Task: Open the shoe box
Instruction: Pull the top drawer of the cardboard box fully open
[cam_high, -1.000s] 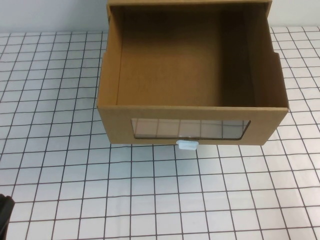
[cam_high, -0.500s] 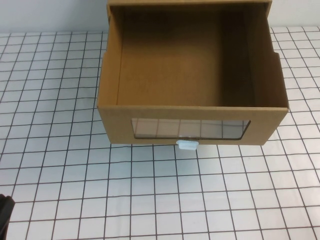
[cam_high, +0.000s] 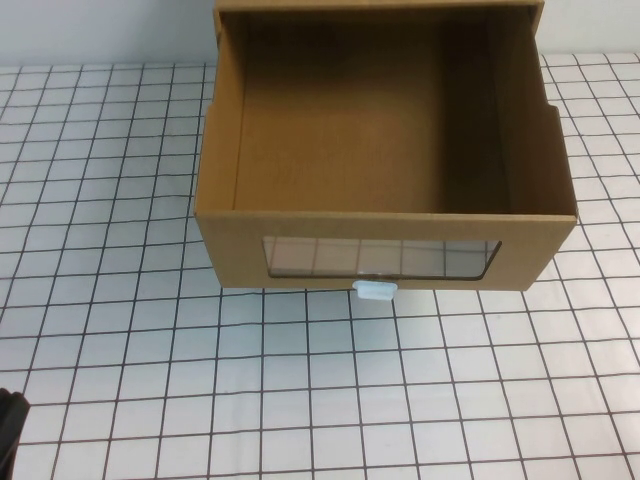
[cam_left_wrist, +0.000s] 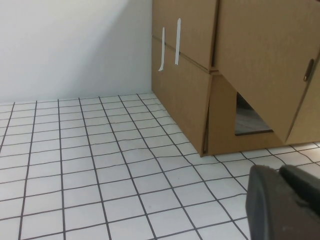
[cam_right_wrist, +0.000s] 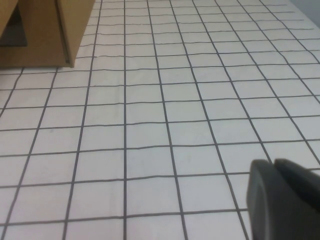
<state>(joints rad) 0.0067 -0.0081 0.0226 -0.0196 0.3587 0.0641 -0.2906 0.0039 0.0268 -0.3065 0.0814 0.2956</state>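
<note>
**Shoe box stands open, both arms low and clear of it**

High view: The box (cam_high: 385, 230) sits at the far middle of the gridded worktop (cam_high: 120, 330). Its top is open and the inside shows bare cardboard. The front wall has a clear window (cam_high: 380, 257) with a small pale tab (cam_high: 374, 290) at its lower edge. Only a dark bit of the left arm (cam_high: 8, 435) shows, at the near left corner and well apart from the box. By the look of it, the opening is done.

Left wrist view: The left gripper (cam_left_wrist: 277, 172) hangs low over the worktop, near the box's left front corner but not touching it. It is clenched, with no gap between the fingers, and holds nothing. Two white tape strips (cam_left_wrist: 170, 47) sit on the box's side. A tilted cardboard panel (cam_left_wrist: 270, 60) leans across the front, and I cannot tell which part it is.

Right wrist view: The right gripper (cam_right_wrist: 274, 165) is low over bare grid, clenched and empty. The box corner is far off at the picture's edge.

Risks: The cardboard is light and the worktop smooth. A careless swing of the left arm could catch the corner or the tilted panel, sliding the box or knocking it shut.

Writing: No brand, label or lettering can be read.
</note>
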